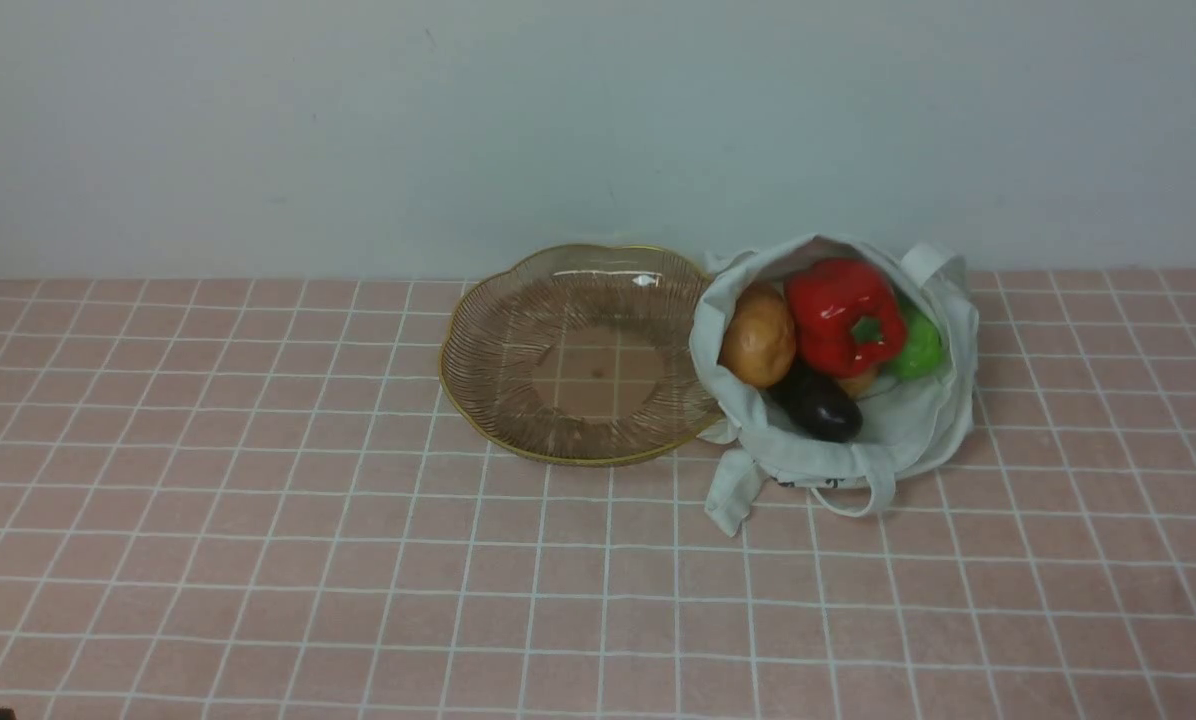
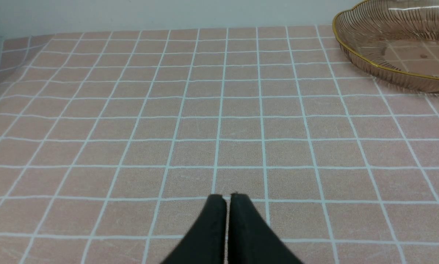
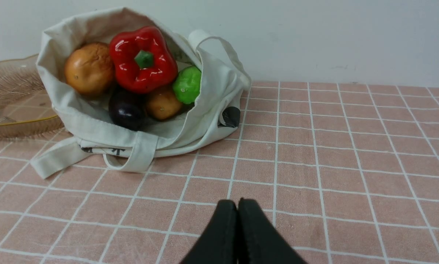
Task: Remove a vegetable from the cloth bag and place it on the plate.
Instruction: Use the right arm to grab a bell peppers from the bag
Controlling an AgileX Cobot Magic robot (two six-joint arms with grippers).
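Observation:
The red bell pepper [image 1: 846, 315] with a green stem lies on top inside the open cloth bag [image 1: 908, 425], which lies on the table right of the plate [image 1: 478, 400]. The pepper [image 3: 143, 58] and bag [image 3: 208, 124] also show in the right wrist view, far ahead of my right gripper [image 3: 237, 202], which is shut and empty over the tablecloth. My left gripper [image 2: 226, 197] is shut and empty over bare tablecloth, with the plate [image 2: 355, 55] far off to one side. Neither gripper shows in the front view.
In the bag with the pepper are a brown potato [image 1: 758, 337], a dark purple eggplant [image 1: 816, 402], a green vegetable [image 1: 918, 347] and a second potato [image 3: 162, 103]. The bag's rim touches the plate's edge. A pale wall stands right behind them.

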